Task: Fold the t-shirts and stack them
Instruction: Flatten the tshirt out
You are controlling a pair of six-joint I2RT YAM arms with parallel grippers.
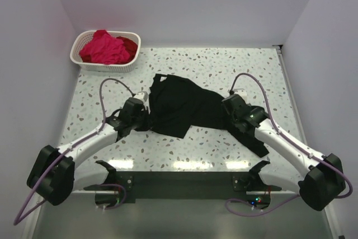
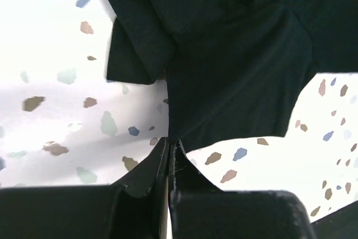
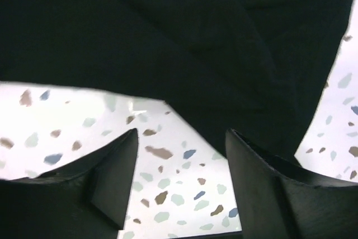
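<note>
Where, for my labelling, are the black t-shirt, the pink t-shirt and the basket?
black t-shirt (image 1: 179,110), top view, middle of its body
pink t-shirt (image 1: 103,48), top view, top of the bundle
basket (image 1: 103,66), top view, front wall

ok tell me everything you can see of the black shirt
The black shirt is plain, soft, matte cloth. It lies crumpled and unfolded in the middle of the table, with one strip trailing under the right arm. The left gripper is shut on its near-left edge. The right gripper stands open at its right edge, not gripping.
</note>
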